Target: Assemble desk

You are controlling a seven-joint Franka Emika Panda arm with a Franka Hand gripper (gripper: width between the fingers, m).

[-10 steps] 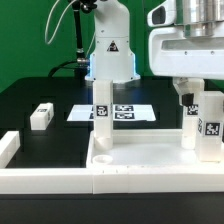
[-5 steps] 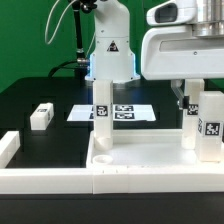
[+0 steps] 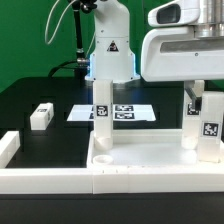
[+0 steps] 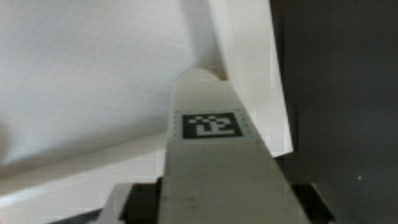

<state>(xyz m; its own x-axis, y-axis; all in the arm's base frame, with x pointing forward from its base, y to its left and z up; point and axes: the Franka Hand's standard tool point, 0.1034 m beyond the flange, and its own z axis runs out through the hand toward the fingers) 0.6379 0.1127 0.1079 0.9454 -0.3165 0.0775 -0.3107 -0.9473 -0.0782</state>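
The hand (image 4: 217, 203) clenches an upright leg (image 4: 217, 150), long axis aimed down into the desk panel (image 3: 150, 165) corner at the exterior view's right.

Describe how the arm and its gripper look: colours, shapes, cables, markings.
The arm is glossy white and rounded, with a black triangular warning mark on its base and thin black cables running behind it. The gripper has a boxy white body; its fingers are dark grey.
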